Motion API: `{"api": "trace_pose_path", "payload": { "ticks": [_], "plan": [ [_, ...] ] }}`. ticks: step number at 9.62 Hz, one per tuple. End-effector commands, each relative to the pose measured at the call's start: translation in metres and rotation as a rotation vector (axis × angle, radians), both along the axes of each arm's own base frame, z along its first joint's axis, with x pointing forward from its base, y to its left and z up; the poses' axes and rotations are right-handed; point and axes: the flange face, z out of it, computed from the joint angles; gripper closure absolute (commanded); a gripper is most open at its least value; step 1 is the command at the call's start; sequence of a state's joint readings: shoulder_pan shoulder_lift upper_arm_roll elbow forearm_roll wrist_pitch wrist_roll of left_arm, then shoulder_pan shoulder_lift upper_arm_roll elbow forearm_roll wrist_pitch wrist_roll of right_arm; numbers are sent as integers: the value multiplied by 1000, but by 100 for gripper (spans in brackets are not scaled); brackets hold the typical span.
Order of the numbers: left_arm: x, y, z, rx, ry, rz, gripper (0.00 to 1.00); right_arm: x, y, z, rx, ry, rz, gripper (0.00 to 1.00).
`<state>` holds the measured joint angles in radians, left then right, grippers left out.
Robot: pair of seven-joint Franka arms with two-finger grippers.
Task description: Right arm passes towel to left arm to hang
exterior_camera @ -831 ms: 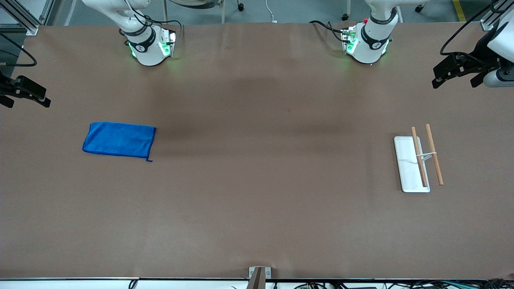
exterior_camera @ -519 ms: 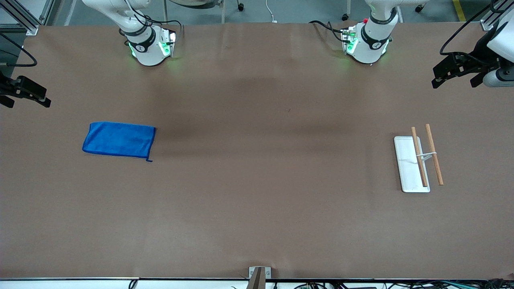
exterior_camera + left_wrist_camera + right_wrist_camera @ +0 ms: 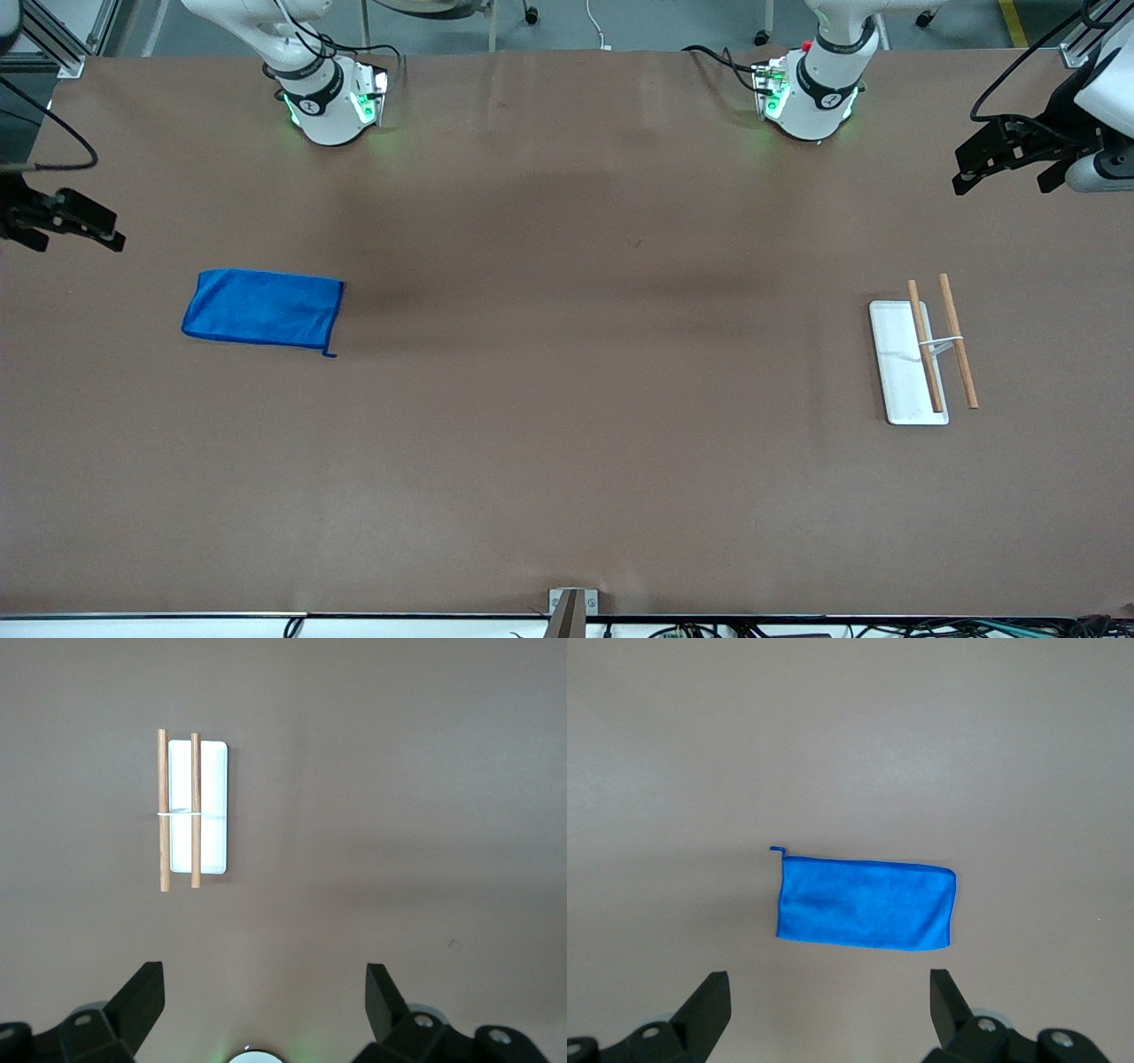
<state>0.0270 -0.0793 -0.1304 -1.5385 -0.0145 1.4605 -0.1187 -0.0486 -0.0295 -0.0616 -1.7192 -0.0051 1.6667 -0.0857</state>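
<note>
From the front view, the bright blue rectangular cloth towel (image 3: 263, 308) lies flat on the brown desk (image 3: 567, 443) toward the right arm's end, untouched; nothing of the task looks done yet. The right gripper (image 3: 66, 221) hangs near that end, partly cut off by the frame. The left gripper (image 3: 1005, 159) waits over the other end, above the white-based rack with two wooden rods (image 3: 926, 350).

The left wrist view shows the rack (image 3: 197, 806) below released, wide-spread fingers.

The right wrist view shows the towel (image 3: 866, 904), fingers released and empty.

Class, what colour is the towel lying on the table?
Bright blue, with a darker hem. The towel shows best in the right wrist view.
</note>
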Motion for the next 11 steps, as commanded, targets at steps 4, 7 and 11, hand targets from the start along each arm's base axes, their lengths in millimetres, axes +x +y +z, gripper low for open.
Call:
{"api": "trace_pose_path", "payload": {
  "ticks": [4,7,11],
  "plan": [
    [3,-5,-13,13,37,12,0,-36,-29,-176,13,3,-25,2],
    [6,-26,-21,19,50,35,0,-53,-32,-264,7,6,-29,2],
    [8,-32,-26,10,56,26,0,-65,-44,-356,1,37,-50,3]
  ]
}}
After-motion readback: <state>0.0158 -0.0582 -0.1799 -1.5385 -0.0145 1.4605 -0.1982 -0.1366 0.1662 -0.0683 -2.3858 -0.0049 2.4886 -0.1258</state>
